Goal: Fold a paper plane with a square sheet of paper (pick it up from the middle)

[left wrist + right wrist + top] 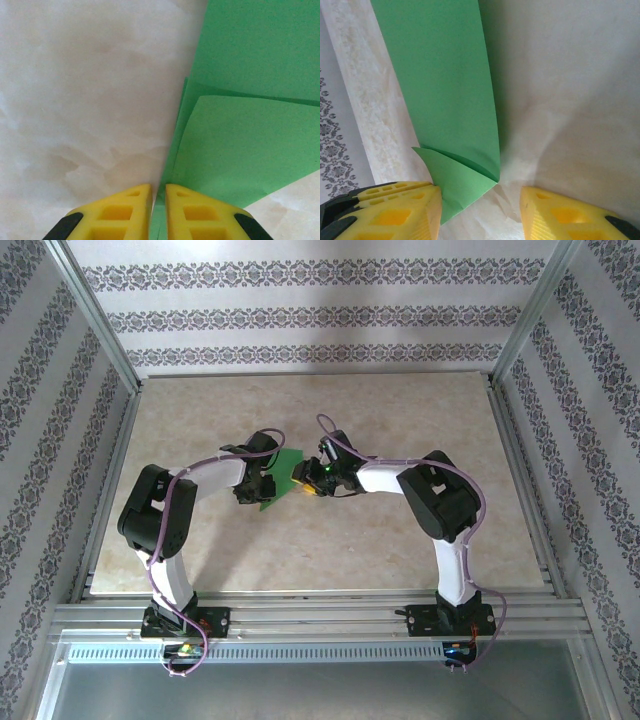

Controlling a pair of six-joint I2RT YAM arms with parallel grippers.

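Note:
The square sheet of paper (284, 466) is bright green, folded into a creased, layered shape, and sits at the table's centre between both arms. My left gripper (256, 486) is partly open at the paper's edge. In the left wrist view a thin green strip shows between the yellow fingers (130, 212), and the paper (250, 140) spreads out to the right with a folded flap on top. My right gripper (306, 477) is open at the paper's right side. In the right wrist view a folded corner of the paper (445, 90) rests against the left finger (405, 212), and the other finger stands well apart.
The beige marbled table (400, 540) has an aluminium frame rail (320, 615) along its near edge and patterned walls on three sides. Both arms bend inward and meet at the centre.

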